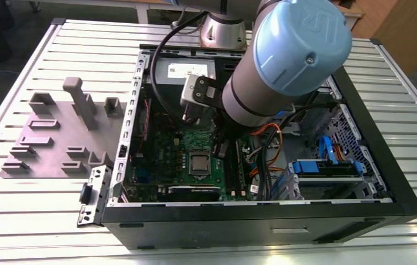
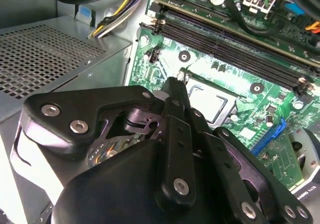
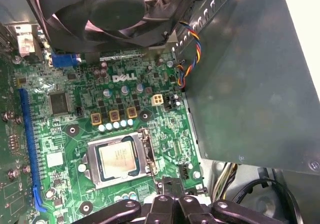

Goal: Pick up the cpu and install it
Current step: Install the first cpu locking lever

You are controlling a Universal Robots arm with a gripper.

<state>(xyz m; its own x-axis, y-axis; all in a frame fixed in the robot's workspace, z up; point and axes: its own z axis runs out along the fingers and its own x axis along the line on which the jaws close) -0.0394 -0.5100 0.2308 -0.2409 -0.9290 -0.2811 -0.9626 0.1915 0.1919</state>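
One arm reaches down into an open black computer case (image 1: 267, 221) that lies on its side on a slatted metal table (image 1: 39, 226). The claw (image 3: 172, 194) hangs low over the green motherboard (image 3: 125, 119), close to its surface, at the edge of the processor socket. In both wrist views its black fingers (image 2: 175, 91) come together to a narrow tip with no gap showing between them, and nothing is gripped there; the claw holds nothing.

The cpu (image 3: 116, 157) sits flat in the socket, just ahead of the fingertips, its pale metal top facing up and the silver socket frame (image 3: 145, 149) around it. In the second wrist view the same pale square (image 2: 205, 101) lies just beyond the finger tip. Whether the tip touches the socket frame or hovers beside it, I cannot tell.

Farther ahead of the claw, past the socket, is a row of gold-topped components and then a black case fan (image 3: 100, 9). A long blue slot (image 3: 27, 144) runs along the board to one side of the claw; the grey power supply box (image 2: 55, 49) stands on the other side, with coloured wires beside it. Memory slots (image 2: 235, 34) lie beyond the socket in the second wrist view.

Outside the case, toward the exterior view's left, a grey fixture plate (image 1: 54, 138) with upright blocks rests on the table. The floor beyond is dark, with wooden furniture (image 1: 404, 27) at the far corner.
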